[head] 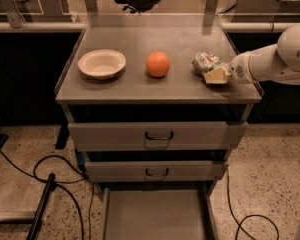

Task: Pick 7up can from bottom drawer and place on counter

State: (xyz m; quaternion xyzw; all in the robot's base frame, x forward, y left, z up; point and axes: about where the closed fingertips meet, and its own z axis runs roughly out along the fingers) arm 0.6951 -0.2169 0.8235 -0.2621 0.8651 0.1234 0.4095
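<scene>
The 7up can, silvery-white with green marks, lies tilted on the right side of the counter. My gripper reaches in from the right on a white arm and is right against the can's near right side, low over the counter. The bottom drawer is pulled open at the foot of the cabinet, and its grey floor shows nothing on it.
An orange sits mid-counter and a white bowl at the left. The two upper drawers with black handles are closed. Black cables lie on the floor at the left. A glass-railed partition runs behind the counter.
</scene>
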